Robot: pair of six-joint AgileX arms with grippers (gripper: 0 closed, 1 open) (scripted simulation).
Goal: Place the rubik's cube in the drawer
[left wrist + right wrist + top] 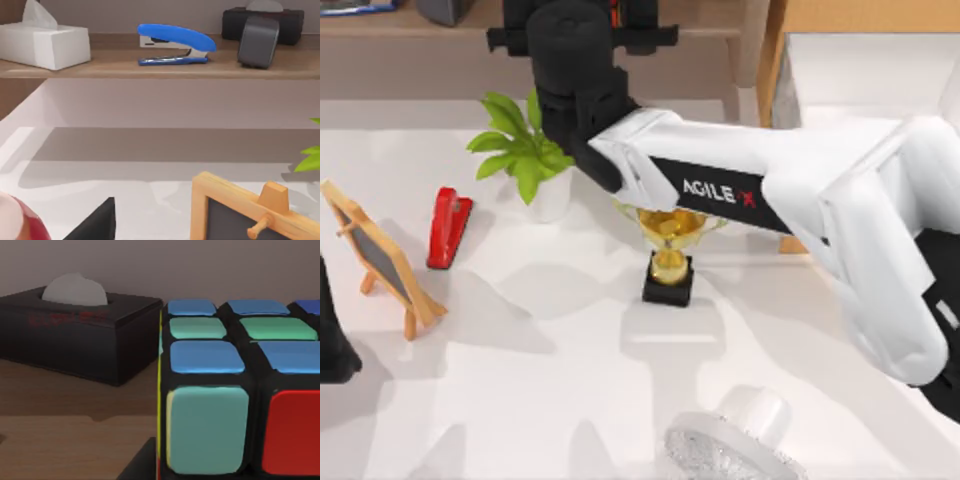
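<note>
The right arm [790, 195] stretches from the tabletop's right side across to the brown wooden shelf [440, 40] at the back, passing over the gold trophy cup [670, 250]. Its black gripper [582, 35] sits at the shelf's edge, behind the potted plant [525, 150]. In the right wrist view the rubik's cube [240, 390] looms right in front of the camera, its blue, green and red stickers in a black frame, standing on the shelf beside a black tissue box [75, 335]. Whether the jaws are closed on the cube I cannot tell.

The drawer [860, 70] stands at the back right of the trophy cup, white interior showing, apart from the cube.

The left arm [332, 340] is parked at the tabletop's left edge, next to the small easel chalkboard [380, 255]. Its wrist view looks along the shelf, where a white tissue box [47, 42] and a blue stapler [175, 45] rest. A red stapler [448, 225] lies between the chalkboard and the plant.
</note>
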